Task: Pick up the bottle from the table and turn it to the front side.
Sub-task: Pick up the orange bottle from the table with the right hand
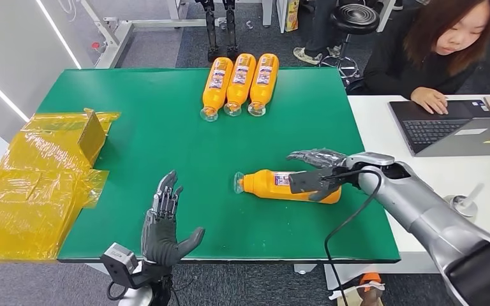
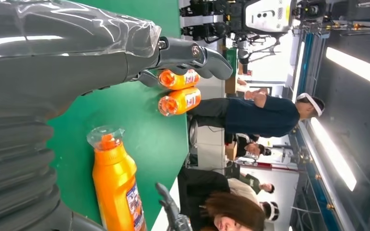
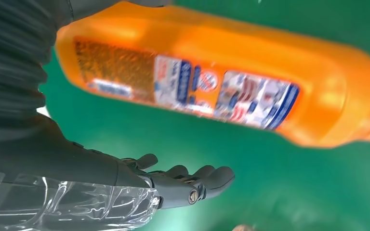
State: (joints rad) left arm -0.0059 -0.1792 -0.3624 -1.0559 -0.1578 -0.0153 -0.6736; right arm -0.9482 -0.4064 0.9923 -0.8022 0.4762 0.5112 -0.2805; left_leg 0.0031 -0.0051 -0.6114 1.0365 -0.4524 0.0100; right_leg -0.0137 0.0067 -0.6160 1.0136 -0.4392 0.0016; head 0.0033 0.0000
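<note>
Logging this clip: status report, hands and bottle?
Left hand open, idle. Right hand at the lying orange bottle, fingers apart, grip unconfirmed. Three orange bottles lie far side, nothing obstructing.

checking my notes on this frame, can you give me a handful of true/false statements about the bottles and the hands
1. Three orange bottles lie side by side at the far edge of the green table. True.
2. The lone bottle near the right hand stands upright. False: it lies on its side, cap end toward the robot's left.
3. The left hand holds a bottle. False: it is empty, fingers spread, above the table's near edge.
4. A person sits at a laptop beyond the right side of the table. True.
5. Yellow plastic wrap lies on the left of the table. True.
</note>
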